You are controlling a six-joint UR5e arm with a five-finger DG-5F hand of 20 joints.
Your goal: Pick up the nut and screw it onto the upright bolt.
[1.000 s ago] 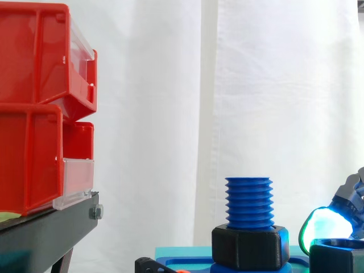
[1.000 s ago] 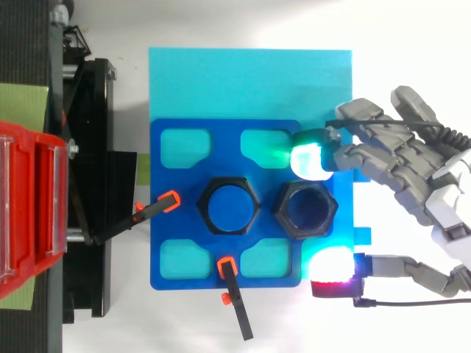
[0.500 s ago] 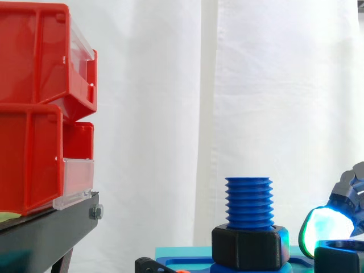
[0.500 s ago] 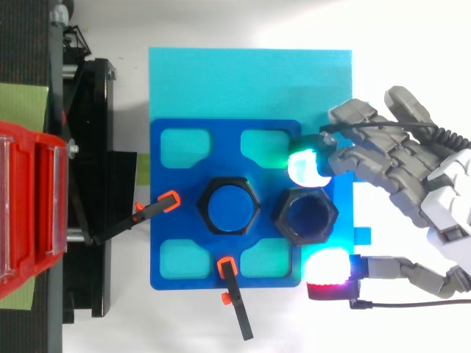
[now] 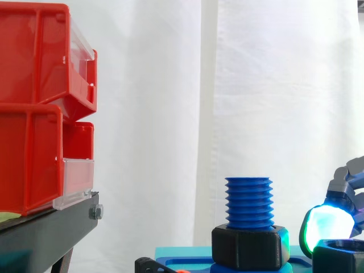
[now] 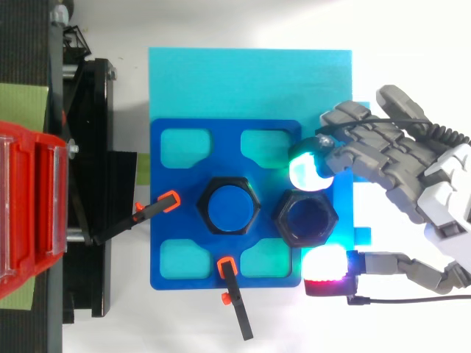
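Nut across plate edge, between hand fingertips.

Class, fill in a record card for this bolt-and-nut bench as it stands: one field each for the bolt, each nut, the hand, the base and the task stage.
bolt: blue, threaded, upright on the blue plate
fitted nut: black, around the bolt's base
loose nut: black, flat on the plate beside the bolt, on the hand's side
hand: open, cyan-green pad and red pad on opposite sides of the loose nut
base: blue plate with two orange-tipped clamps at its edges
stage: loose nut not yet lifted
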